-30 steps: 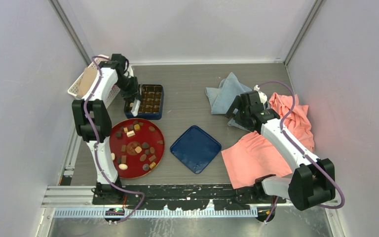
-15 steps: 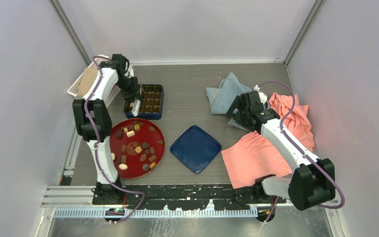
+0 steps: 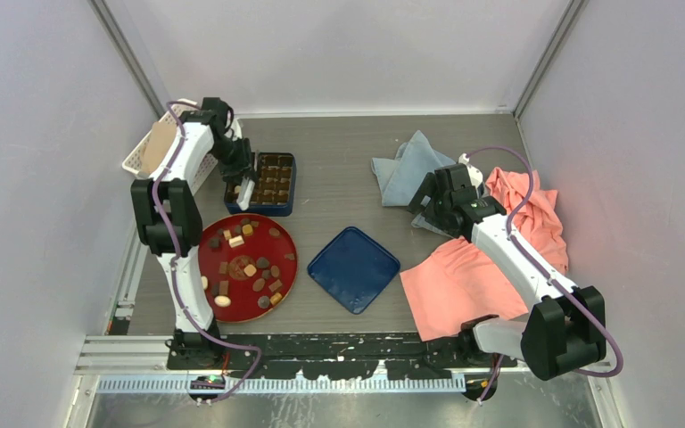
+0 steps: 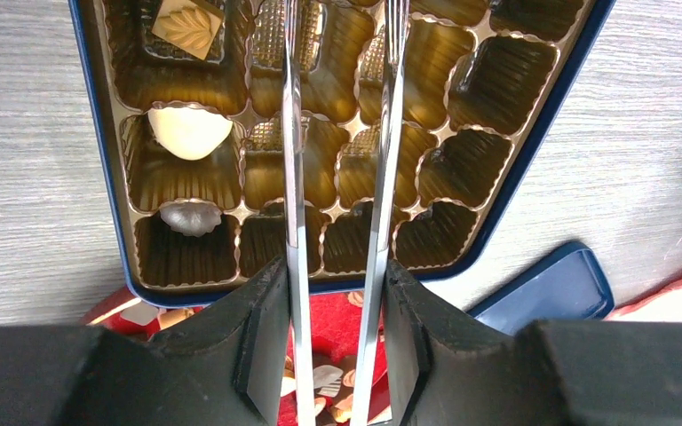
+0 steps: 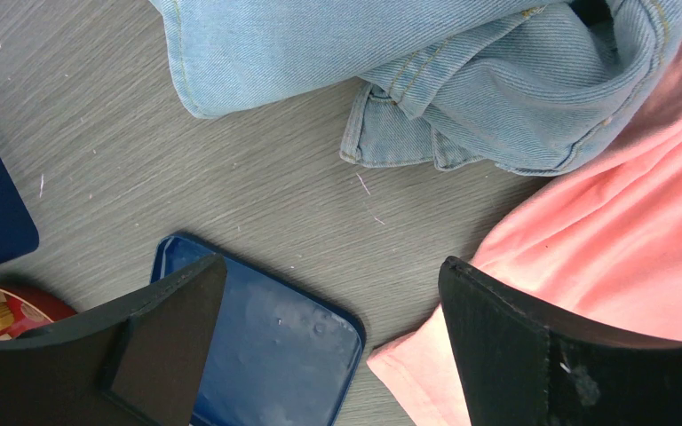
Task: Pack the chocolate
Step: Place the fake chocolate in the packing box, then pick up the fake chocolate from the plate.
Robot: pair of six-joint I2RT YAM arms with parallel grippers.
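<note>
Several chocolate pieces (image 3: 245, 266), dark brown, tan and cream, lie on the round red plate (image 3: 285, 276). The blue tin (image 3: 287, 183) holds a gold tray of cups. In the left wrist view the tin (image 4: 98, 133) holds a tan square piece (image 4: 186, 27), a cream oval piece (image 4: 189, 131) and a dark round piece (image 4: 189, 216); the other cups in view are empty. My left gripper (image 3: 246, 191) (image 4: 337, 275) holds metal tongs (image 4: 291, 177), whose arms stand apart over the tray; their tips are out of view. My right gripper (image 3: 424, 209) (image 5: 329, 275) is open and empty above the table.
A blue lid (image 3: 354, 268) (image 5: 266, 355) lies at the table's middle. Blue jeans (image 3: 406, 174) (image 5: 408, 53) and pink cloth (image 3: 464, 285) (image 5: 604, 248) lie on the right. A white basket (image 3: 147, 147) stands at the far left.
</note>
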